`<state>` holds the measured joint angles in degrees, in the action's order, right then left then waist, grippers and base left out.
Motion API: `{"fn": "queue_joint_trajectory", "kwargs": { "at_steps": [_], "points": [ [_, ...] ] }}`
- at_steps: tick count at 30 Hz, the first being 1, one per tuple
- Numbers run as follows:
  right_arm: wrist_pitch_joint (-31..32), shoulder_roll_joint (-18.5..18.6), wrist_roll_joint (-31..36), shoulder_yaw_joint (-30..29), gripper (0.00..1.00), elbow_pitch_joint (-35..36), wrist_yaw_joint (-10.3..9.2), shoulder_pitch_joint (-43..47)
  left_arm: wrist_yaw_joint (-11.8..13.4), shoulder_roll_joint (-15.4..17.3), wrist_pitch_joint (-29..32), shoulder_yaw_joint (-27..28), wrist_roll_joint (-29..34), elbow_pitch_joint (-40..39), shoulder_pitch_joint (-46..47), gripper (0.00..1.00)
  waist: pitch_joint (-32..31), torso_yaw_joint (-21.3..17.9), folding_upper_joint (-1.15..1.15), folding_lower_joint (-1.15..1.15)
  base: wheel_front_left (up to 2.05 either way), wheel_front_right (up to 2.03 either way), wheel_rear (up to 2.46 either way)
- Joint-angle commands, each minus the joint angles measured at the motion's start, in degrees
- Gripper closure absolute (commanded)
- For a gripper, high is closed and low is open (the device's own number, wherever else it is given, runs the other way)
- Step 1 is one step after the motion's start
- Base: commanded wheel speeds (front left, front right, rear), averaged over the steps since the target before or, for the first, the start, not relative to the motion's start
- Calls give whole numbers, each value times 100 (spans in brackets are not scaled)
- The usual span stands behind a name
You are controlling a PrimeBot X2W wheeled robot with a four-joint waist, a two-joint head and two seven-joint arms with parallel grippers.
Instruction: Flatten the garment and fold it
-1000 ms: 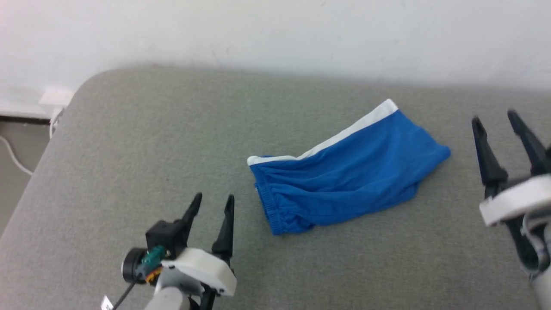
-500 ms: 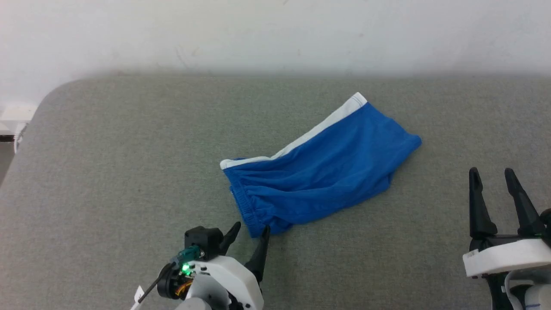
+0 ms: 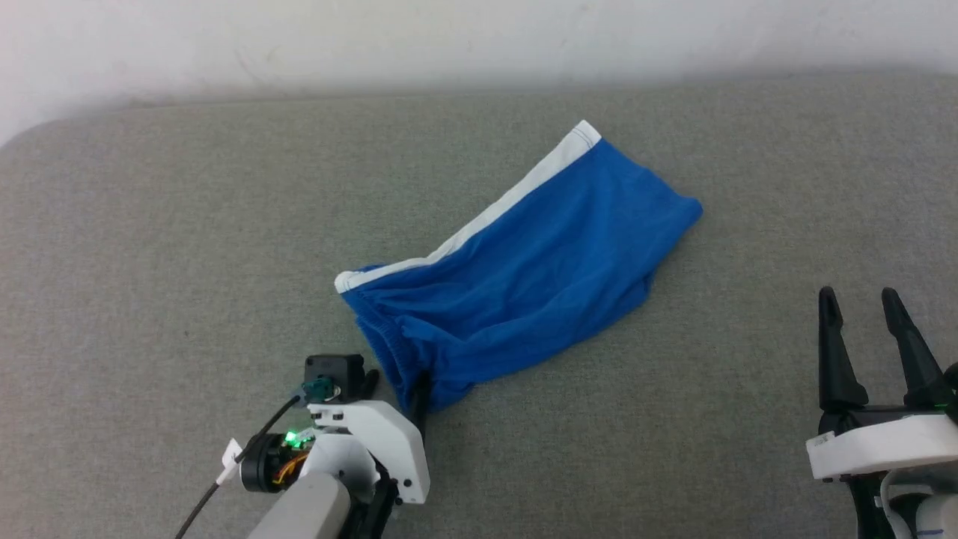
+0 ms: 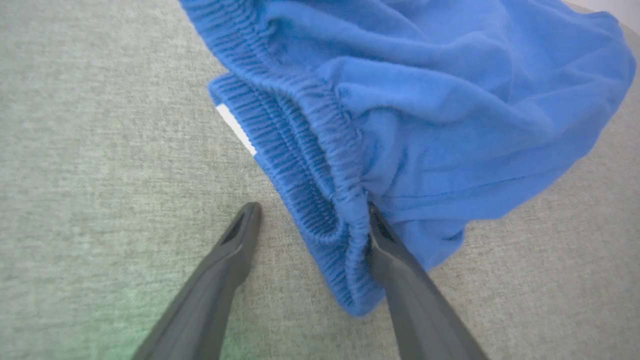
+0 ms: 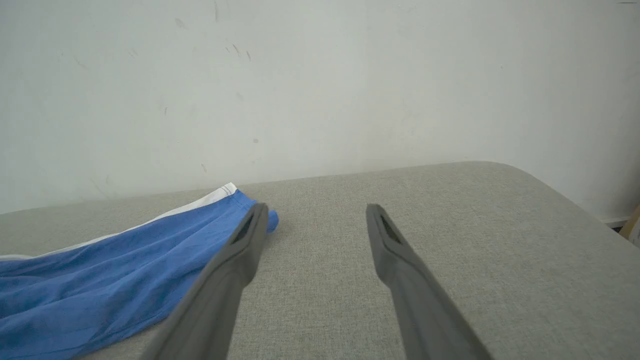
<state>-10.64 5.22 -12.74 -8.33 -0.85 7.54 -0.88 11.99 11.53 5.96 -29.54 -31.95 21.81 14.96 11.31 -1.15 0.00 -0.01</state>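
Garment (image 3: 524, 277): bright blue shorts, lying loosely bunched and wrinkled on the grey padded surface (image 3: 150, 262), roughly centre, set diagonally. White stripe (image 3: 516, 198) runs along its far-left edge up to the far corner. Gathered elastic waistband (image 4: 300, 150) at the near-left end, doubled over on itself, with a small white bit (image 4: 237, 129) peeking from under it. Left gripper (image 3: 397, 385) is at that waistband corner, jaws spread and not clamped; the bunched elastic sits between the fingers, touching the right-hand one. Right gripper (image 3: 858, 293) is released and empty, well apart to the garment's right. Pale wall (image 3: 449, 37) behind.
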Motion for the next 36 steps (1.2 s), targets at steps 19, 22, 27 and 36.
{"fn": "queue_joint_trajectory", "kwargs": {
  "at_steps": [19,22,27,36],
  "points": [
    [1879,795,-720,711,0,-368,-5,-615,-80,-12,-715,-218,217,-251,-158,100,-195,725,0,1,0,0,0],
    [2549,948,-909,815,0,-583,-5,-1071,-108,35,-803,-269,291,-491,-139,100,-98,880,0,1,0,0,0],
    [3472,1049,-939,839,0,-1308,-5,-1935,-165,68,-842,-387,385,-804,-81,100,143,1170,0,1,0,0,0],
    [3806,1143,-315,1015,0,-2892,-5,-2918,-256,-162,-854,-637,471,-911,173,100,516,1641,0,1,0,0,0]
  ]
}}
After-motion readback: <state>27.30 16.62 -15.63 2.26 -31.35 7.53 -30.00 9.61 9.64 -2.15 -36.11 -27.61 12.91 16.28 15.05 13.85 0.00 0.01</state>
